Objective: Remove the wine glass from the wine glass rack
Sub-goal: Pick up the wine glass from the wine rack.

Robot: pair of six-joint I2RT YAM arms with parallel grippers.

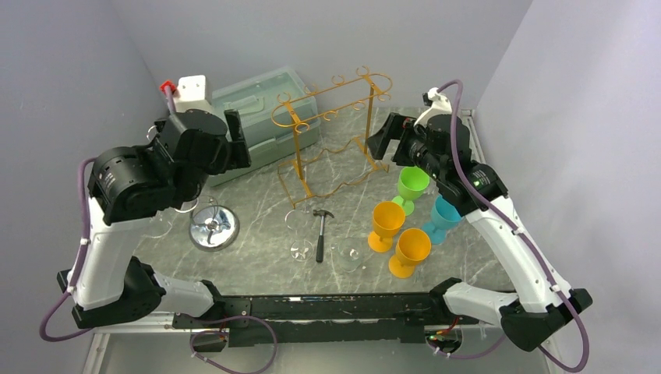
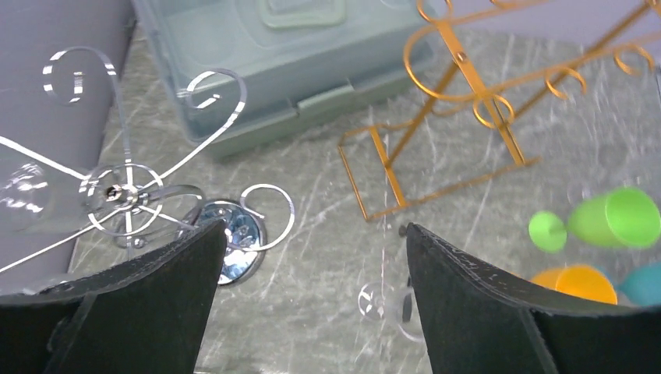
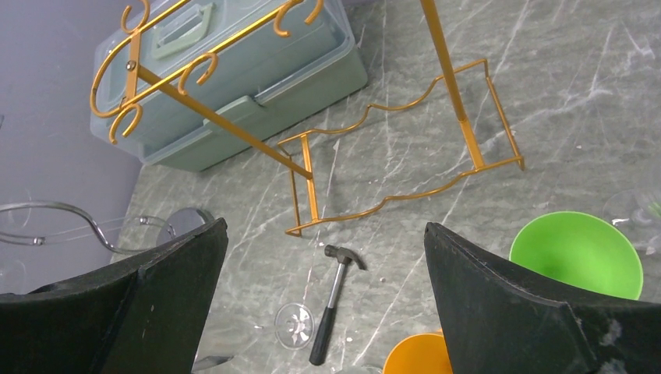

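A clear wine glass (image 1: 298, 234) stands upright on the marbled worktop (image 1: 257, 195), near the middle and towards the near edge, just left of a small hammer (image 1: 320, 234). It touches neither rack. Another clear glass (image 1: 348, 254) sits just right of the hammer.

To the left is a chrome rack (image 1: 212, 227) with curled wire arms on a round mirror base. A clear glass (image 2: 23, 195) seems to hang at its left side, though it is too faint to be sure. Behind the wine glass stands a gold wire rack (image 3: 222, 122), its hooks bare, and beyond that a pale green lidded box (image 1: 261, 101) sits against the far wall.

The left pincer (image 2: 316, 230) hovers above the chrome rack with its fingers wide apart, gripping nothing. The right pincer (image 3: 326, 226) hangs at the far right, also wide apart and holding nothing. Below it are a green cup (image 1: 411, 185), a teal cup (image 1: 444, 216) and two orange cups (image 1: 387, 222) (image 1: 411, 249).
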